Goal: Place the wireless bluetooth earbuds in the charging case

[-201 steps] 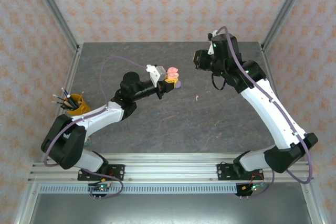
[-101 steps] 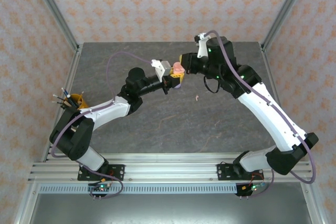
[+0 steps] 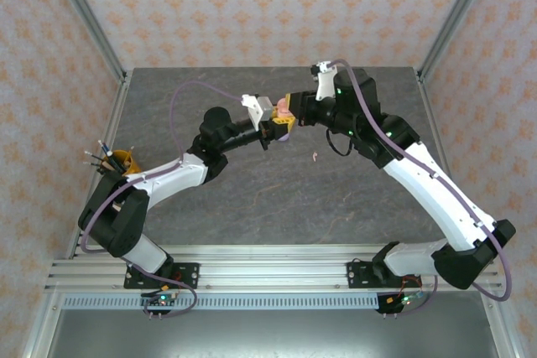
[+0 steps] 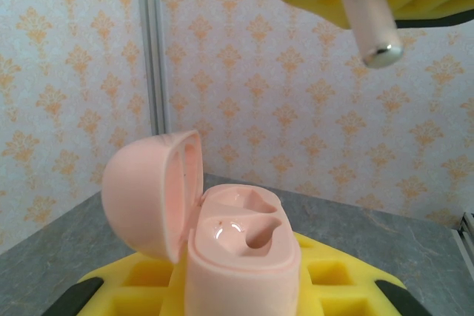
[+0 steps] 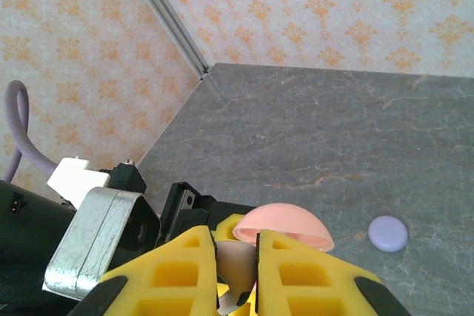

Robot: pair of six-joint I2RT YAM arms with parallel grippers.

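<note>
Up in mid-air, the right gripper, pinching a pink earbud, has swung in above the open case clamped by the left gripper, poised to insert.

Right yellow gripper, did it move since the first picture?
Yes. The right yellow-fingered gripper swung left: from straight behind the tiny pale loose earbud to behind-left of it, up to the open pink round case.
</note>
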